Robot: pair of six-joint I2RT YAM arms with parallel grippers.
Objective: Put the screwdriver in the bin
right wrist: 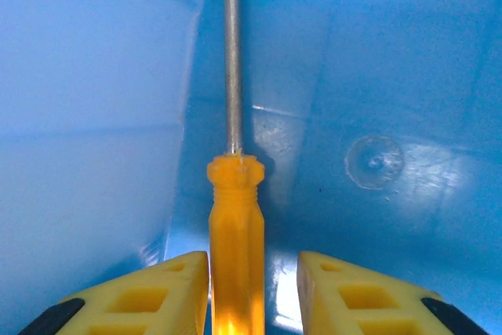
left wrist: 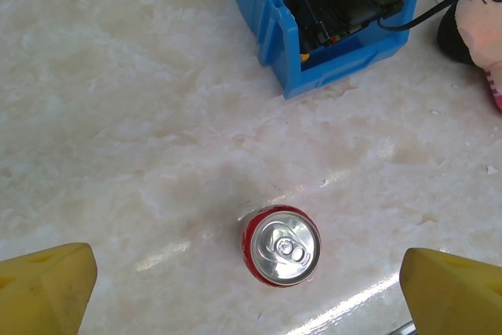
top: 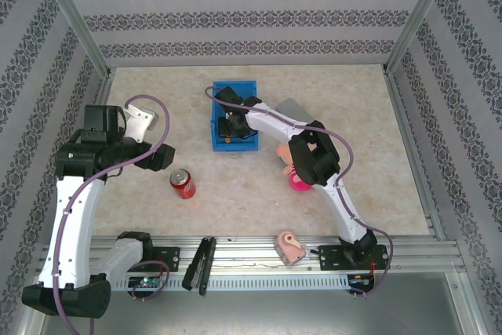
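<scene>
Blue bin (right wrist: 376, 76) walls around us; screwdriver (right wrist: 235, 233) low inside, right gripper (right wrist: 252, 263) jaws apart, gap beside handle. We'd withdraw straight up, clear of shaft.

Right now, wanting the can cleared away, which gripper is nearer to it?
Left. The left gripper hovers above the can; the right gripper is inside the bin, well away.

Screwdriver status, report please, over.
Left gripper open, near can. Right gripper open, low inside bin. Screwdriver between its fingers.
</scene>
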